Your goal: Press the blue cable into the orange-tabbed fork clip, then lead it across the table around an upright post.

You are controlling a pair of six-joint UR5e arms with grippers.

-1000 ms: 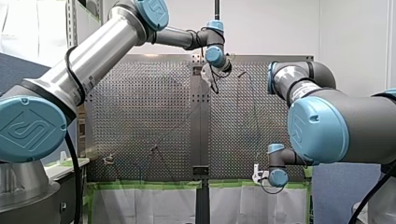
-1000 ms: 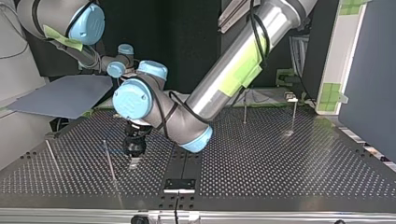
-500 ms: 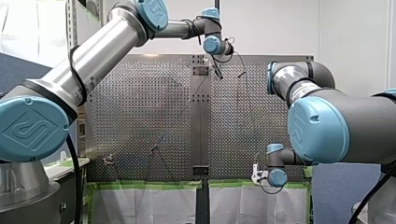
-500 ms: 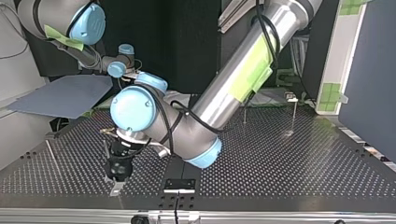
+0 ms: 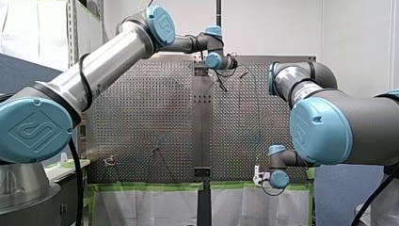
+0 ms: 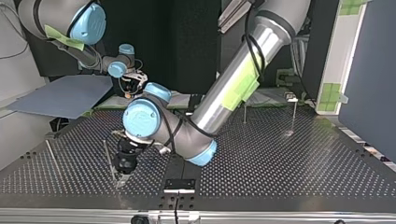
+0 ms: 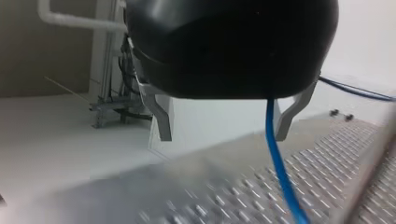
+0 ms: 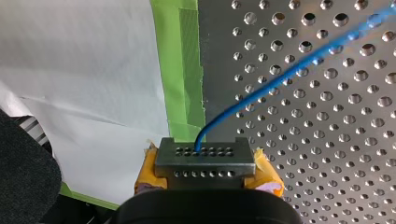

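In the front view my left arm point(image 5: 108, 61) comes in from the left and stretches to the far end of the holed table point(image 5: 141, 113). There my left gripper point(image 5: 230, 62) hangs just right of the middle strip. Further right, my right gripper point(image 5: 260, 177) sits at the near edge, by the green tape point(image 5: 155, 187). Both are too small here to read their fingers.

The top view, with sides crossed, shows what the front one does not. A thin post point(image 6: 110, 158) stands at its left. My left gripper points down at the table just beside it, on its right; whether they touch I cannot tell. My right gripper is farther back, by the far edge. Two more posts point(image 6: 244, 112) stand well apart at that view's right.

Only the left wrist view shows my left gripper's fingers point(image 7: 161, 123), which are spread wide and hold nothing. The blue cable point(image 7: 279, 163) hangs between them from under the black body, close to one finger, and goes down toward the table.

Only the right wrist view shows the grip. My right gripper's fingers point(image 8: 205, 161) stand apart, with yellow pads point(image 8: 267, 175), on the two sides of a holed metal block that the cable comes out of. From there the cable curves away ahead of the gripper over the holes. The tape and a white sheet point(image 8: 84, 93) lie beside the table's edge.
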